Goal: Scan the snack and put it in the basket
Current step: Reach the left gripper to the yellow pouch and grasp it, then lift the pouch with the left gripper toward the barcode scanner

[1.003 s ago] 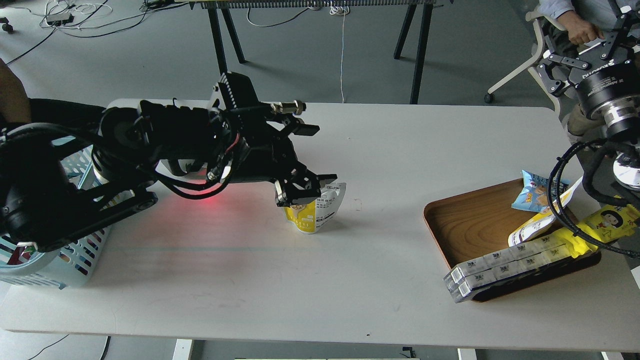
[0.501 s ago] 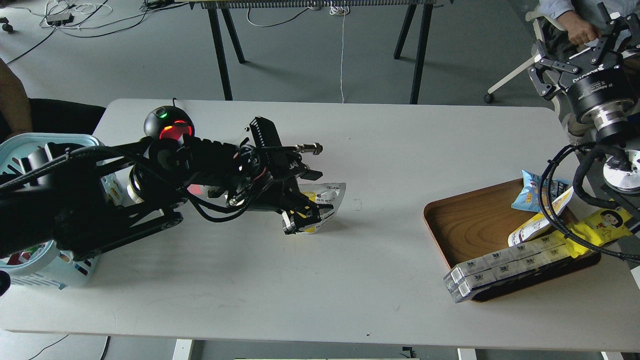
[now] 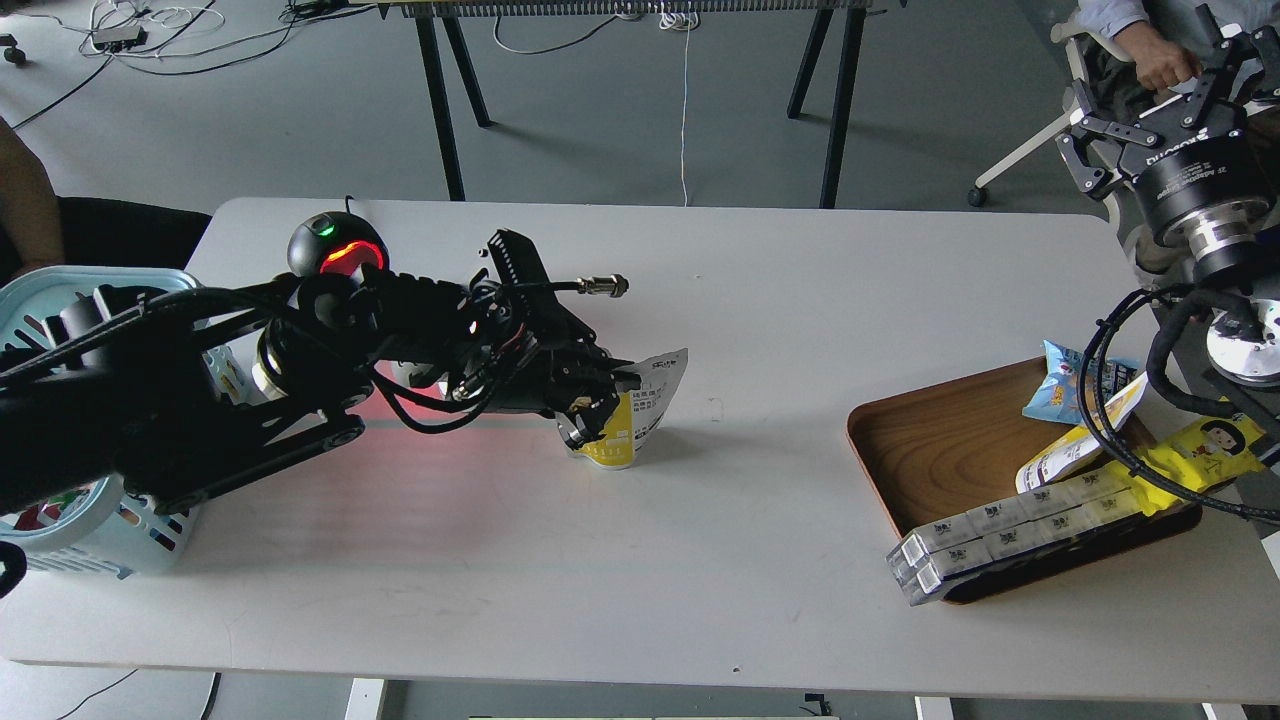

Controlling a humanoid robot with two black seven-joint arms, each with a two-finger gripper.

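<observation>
The snack (image 3: 640, 412), a yellow and white stand-up pouch, stands on the white table (image 3: 700, 560) near its middle. My left gripper (image 3: 596, 404) comes in low from the left and is shut on the pouch's left side; its black fingers hide part of the yellow front. The light blue basket (image 3: 40, 285) stands at the table's left edge, mostly hidden behind my left arm. My right gripper (image 3: 1160, 95) is open and empty, raised off the table's far right corner.
A round black scanner (image 3: 335, 255) with a red glow sits at the back left behind my arm. A brown wooden tray (image 3: 940, 440) at the right holds a blue packet (image 3: 1065, 390), a long yellow pack (image 3: 1205, 445) and white boxes (image 3: 1000, 540). A person sits at top right.
My left arm has dropped lower, uncovering the scanner. The gripper went from the pouch's top to its left side; the pouch stayed standing. The right gripper shifted slightly.
</observation>
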